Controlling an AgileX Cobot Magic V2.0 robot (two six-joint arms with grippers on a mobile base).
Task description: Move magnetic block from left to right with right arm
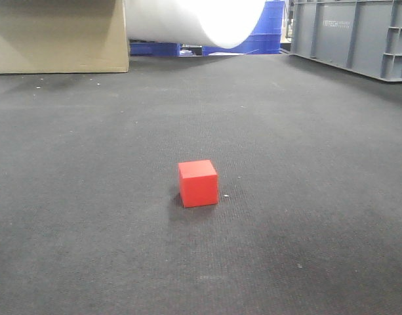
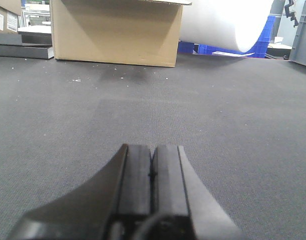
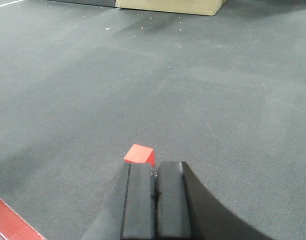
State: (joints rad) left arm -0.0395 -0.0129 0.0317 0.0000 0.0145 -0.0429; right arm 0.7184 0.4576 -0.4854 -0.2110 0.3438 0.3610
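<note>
The magnetic block (image 1: pixel 198 183), a plain bright red cube, rests alone on the dark grey mat in the front view, a little below the middle. In the right wrist view its top (image 3: pixel 139 154) peeks out just beyond the black fingertips. My right gripper (image 3: pixel 154 166) is shut, its two pads pressed together with nothing between them, and sits apart from the block on the near side. My left gripper (image 2: pixel 153 148) is shut too, empty, high over bare mat. Neither arm shows in the front view.
A cardboard box (image 1: pixel 56 36) stands at the back left, also seen ahead of the left gripper as the box (image 2: pixel 115 32). A large white roll (image 1: pixel 194 20), blue crates (image 1: pixel 266 33) and a grey crate (image 1: pixel 358 36) line the back. A red strip (image 3: pixel 8 220) borders the mat.
</note>
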